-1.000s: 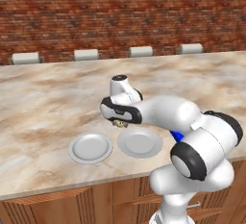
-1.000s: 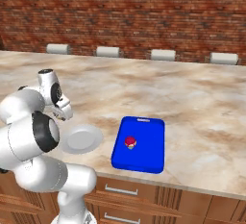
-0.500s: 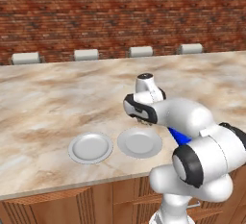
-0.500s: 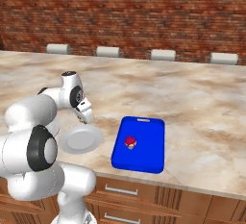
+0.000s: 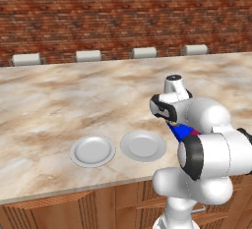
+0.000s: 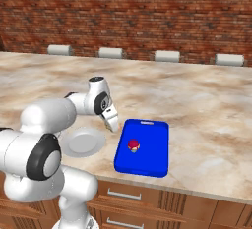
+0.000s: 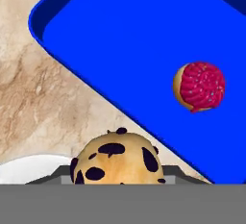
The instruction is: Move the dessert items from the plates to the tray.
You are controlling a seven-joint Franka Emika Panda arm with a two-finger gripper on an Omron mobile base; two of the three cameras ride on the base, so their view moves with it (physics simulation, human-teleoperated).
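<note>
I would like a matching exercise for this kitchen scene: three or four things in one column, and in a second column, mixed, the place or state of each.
Things:
1. red-pink treat
2. speckled tan treat
3. blue tray
4. two grey plates

Places or states:
a. bare, side by side near the counter's front edge
b. lying on the tray
c. held in the shut gripper
d. on the counter beside a plate

Pairs: 1-b, 2-c, 3-d, 4-a

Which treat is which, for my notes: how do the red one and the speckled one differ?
The red treat lies on the tray; the speckled treat is held in the hand, short of the tray. The first is pink-red, the second tan with dark specks. Both are small and rounded.
</note>
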